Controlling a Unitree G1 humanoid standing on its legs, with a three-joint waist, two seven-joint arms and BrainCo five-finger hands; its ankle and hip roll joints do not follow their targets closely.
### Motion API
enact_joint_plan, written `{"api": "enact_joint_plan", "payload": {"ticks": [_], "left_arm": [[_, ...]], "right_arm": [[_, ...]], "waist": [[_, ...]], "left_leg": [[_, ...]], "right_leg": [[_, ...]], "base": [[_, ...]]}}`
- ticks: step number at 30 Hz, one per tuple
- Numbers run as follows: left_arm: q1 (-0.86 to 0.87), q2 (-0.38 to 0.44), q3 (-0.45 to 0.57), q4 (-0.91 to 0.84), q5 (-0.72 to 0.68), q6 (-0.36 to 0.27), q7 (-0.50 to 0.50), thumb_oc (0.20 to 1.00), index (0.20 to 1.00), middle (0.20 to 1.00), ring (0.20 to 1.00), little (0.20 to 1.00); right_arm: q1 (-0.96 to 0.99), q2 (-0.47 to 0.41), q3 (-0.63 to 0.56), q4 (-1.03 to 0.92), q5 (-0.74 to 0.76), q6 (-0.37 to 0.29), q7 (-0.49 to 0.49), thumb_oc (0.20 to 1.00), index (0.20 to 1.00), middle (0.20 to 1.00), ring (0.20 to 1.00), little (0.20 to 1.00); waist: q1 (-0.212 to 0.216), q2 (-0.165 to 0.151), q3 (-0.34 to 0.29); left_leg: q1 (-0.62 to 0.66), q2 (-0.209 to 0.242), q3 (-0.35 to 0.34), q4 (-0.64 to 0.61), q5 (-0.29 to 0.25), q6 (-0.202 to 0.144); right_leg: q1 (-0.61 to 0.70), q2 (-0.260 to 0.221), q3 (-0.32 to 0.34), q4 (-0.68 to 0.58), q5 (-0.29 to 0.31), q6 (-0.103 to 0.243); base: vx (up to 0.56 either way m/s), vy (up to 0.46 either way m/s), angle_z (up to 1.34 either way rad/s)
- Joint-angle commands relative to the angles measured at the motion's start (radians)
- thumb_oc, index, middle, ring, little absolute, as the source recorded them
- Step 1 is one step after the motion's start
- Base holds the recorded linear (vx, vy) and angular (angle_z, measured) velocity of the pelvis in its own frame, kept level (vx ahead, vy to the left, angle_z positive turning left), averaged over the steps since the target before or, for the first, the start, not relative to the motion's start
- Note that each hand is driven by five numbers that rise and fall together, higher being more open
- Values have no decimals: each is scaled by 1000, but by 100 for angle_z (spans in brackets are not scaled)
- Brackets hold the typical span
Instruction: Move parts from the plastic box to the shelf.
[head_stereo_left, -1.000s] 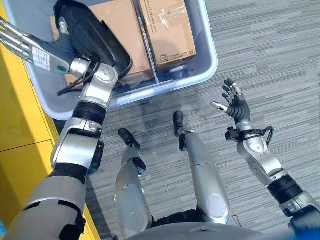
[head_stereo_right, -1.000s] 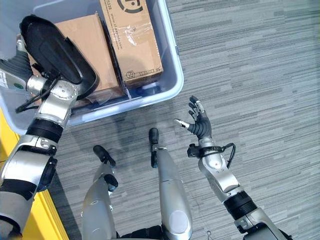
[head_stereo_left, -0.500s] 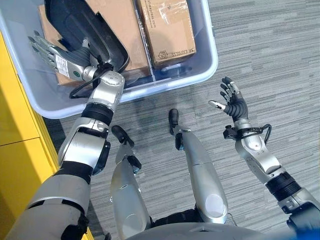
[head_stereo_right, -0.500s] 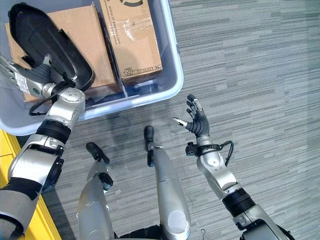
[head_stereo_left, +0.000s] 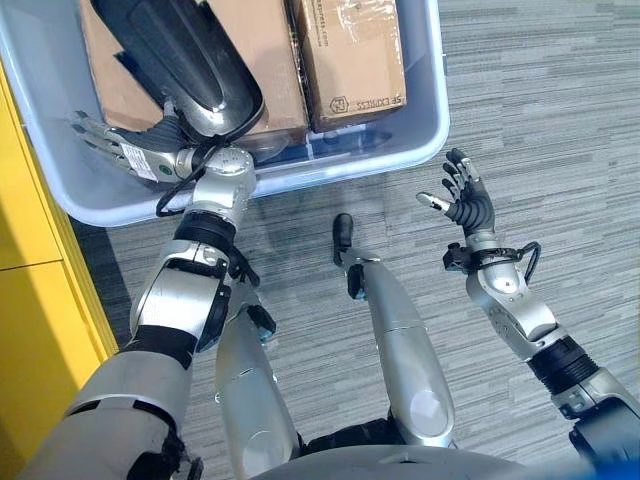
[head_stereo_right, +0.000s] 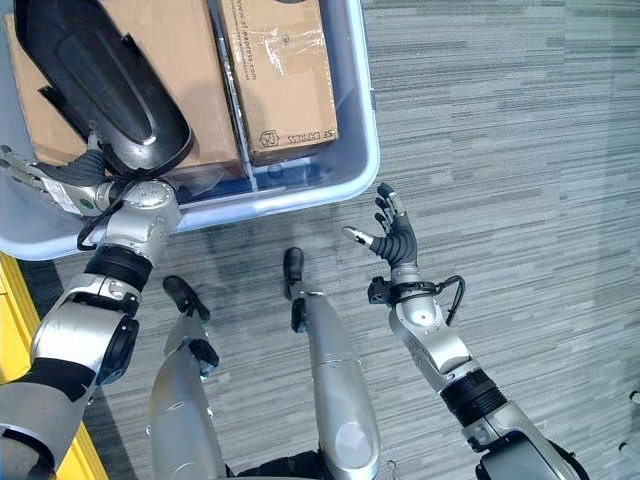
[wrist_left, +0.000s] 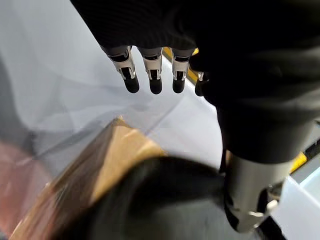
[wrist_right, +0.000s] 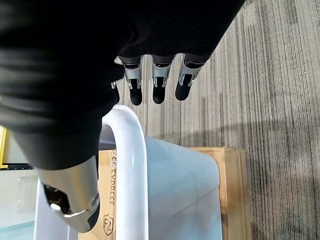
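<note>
Inside the plastic box (head_stereo_left: 420, 130), left hand (head_stereo_left: 115, 150) flat, empty beside a rigid, probably light black part (head_stereo_left: 185, 55); grip its edge; right hand (head_stereo_left: 462, 198) open, idle.

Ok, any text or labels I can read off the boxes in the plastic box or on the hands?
Narrower cardboard box: dark print and a hexagon mark near its end, the print reads "SF EXPRESS", plus a web address.
Left hand: white label with a green dot, print too small to read.
No other lettering that I can make out.
</note>
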Motion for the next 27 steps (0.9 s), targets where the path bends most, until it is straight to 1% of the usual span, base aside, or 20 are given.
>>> {"api": "enact_joint_plan", "payload": {"ticks": [1, 4, 5, 7, 9, 11, 12, 14, 15, 16, 18, 20, 25, 27], "left_arm": [[26, 51, -36, 13, 100, 18, -8, 1000, 1000, 1000, 1000, 1000], [15, 60, -49, 12, 145, -3, -27, 1000, 1000, 1000, 1000, 1000], [3, 66, -67, 3, 165, 0, -48, 1000, 1000, 1000, 1000, 1000], [0, 65, -74, -3, 161, 4, -50, 1000, 1000, 1000, 1000, 1000], [-10, 59, -90, 0, 159, 16, -80, 1000, 1000, 1000, 1000, 1000], [-15, 55, -90, 6, 134, 21, -94, 1000, 1000, 1000, 1000, 1000], [-16, 47, -84, 13, 41, 11, -73, 1000, 1000, 1000, 1000, 1000], [-7, 39, -71, 21, -1, 1, -75, 1000, 1000, 1000, 1000, 1000], [0, 21, -53, 41, -36, 4, -73, 1000, 1000, 1000, 1000, 1000], [4, 16, -47, 44, -49, 17, -79, 1000, 1000, 1000, 1000, 1000], [5, 16, -44, 49, -47, 18, -83, 1000, 1000, 1000, 1000, 1000], [2, 18, -42, 55, -78, 22, -95, 1000, 1000, 1000, 1000, 1000], [3, 7, -19, 75, -179, -11, -86, 1000, 1000, 1000, 1000, 1000], [2, 7, -19, 80, -137, 5, -93, 1000, 1000, 1000, 1000, 1000]], "right_arm": [[4, 9, -26, -55, 23, -23, -23, 1000, 1000, 1000, 1000, 1000], [7, 8, -23, -43, 28, -33, -18, 1000, 1000, 1000, 1000, 1000], [11, 7, -22, -38, 22, -36, -9, 1000, 1000, 1000, 1000, 1000], [13, 10, -23, -39, 18, -36, -7, 1000, 1000, 1000, 1000, 1000], [5, 16, -19, -33, 15, -36, -10, 1000, 1000, 1000, 1000, 1000], [1, 18, -18, -29, 12, -33, -12, 1000, 1000, 1000, 1000, 1000], [0, 17, -21, -29, 13, -27, -10, 1000, 1000, 1000, 1000, 1000], [-1, 20, -17, -26, 11, -28, -14, 1000, 1000, 1000, 1000, 1000], [-9, 26, -15, -29, 8, -19, -21, 1000, 1000, 1000, 1000, 1000], [-13, 26, -18, -32, 14, -14, -16, 1000, 1000, 1000, 1000, 1000], [-16, 23, -19, -41, 15, -3, -18, 1000, 1000, 1000, 1000, 1000], [-18, 19, -20, -46, 18, 5, -18, 1000, 1000, 1000, 1000, 1000], [-25, 18, -20, -48, 25, 16, -22, 1000, 1000, 1000, 1000, 1000], [-31, 19, -16, -48, 28, 16, -26, 1000, 1000, 1000, 1000, 1000]], "waist": [[13, -103, -23], [10, -102, -23], [9, -100, -23], [9, -99, -23], [9, -99, -23], [9, -99, -23], [9, -99, -23], [9, -99, -23], [9, -103, -23], [9, -107, -23], [9, -109, -23], [8, -112, -23], [7, -115, -23], [8, -118, -23]], "left_leg": [[-96, 42, -47, 165, -116, -24], [-103, 40, -47, 171, -118, -23], [-109, 37, -48, 176, -119, -22], [-111, 37, -48, 179, -121, -21], [-118, 37, -49, 187, -124, -20], [-122, 36, -50, 191, -125, -20], [-125, 34, -52, 192, -125, -21], [-127, 33, -53, 193, -125, -22], [-133, 33, -57, 192, -122, -24], [-136, 34, -58, 191, -120, -24], [-139, 34, -59, 190, -119, -25], [-141, 34, -59, 189, -117, -26], [-153, 32, -65, 190, -113, -30], [-155, 32, -66, 189, -113, -30]], "right_leg": [[69, -11, -15, -82, -12, 64], [61, -10, -11, -78, -11, 65], [55, -10, -7, -73, -13, 64], [54, -10, -8, -72, -13, 64], [50, -11, -10, -70, -12, 64], [47, -12, -9, -68, -12, 66], [45, -12, -9, -69, -12, 67], [45, -10, -8, -71, -11, 68], [42, -12, -11, -73, -9, 70], [40, -13, -13, -77, -4, 72], [38, -13, -14, -79, -1, 73], [36, -13, -15, -83, 2, 74], [28, -11, -15, -89, 7, 75], [28, -10, -16, -92, 9, 76]], "base": [[19, -2, 3], [0, 0, 0], [0, 0, 0], [4, 5, -2], [4, 4, -2], [0, 0, 0], [0, 0, 0], [0, 0, 0], [0, 0, 0], [-18, -31, 3], [0, 0, 0], [0, 0, 0], [-2, -1, -1], [0, 0, 0]]}}
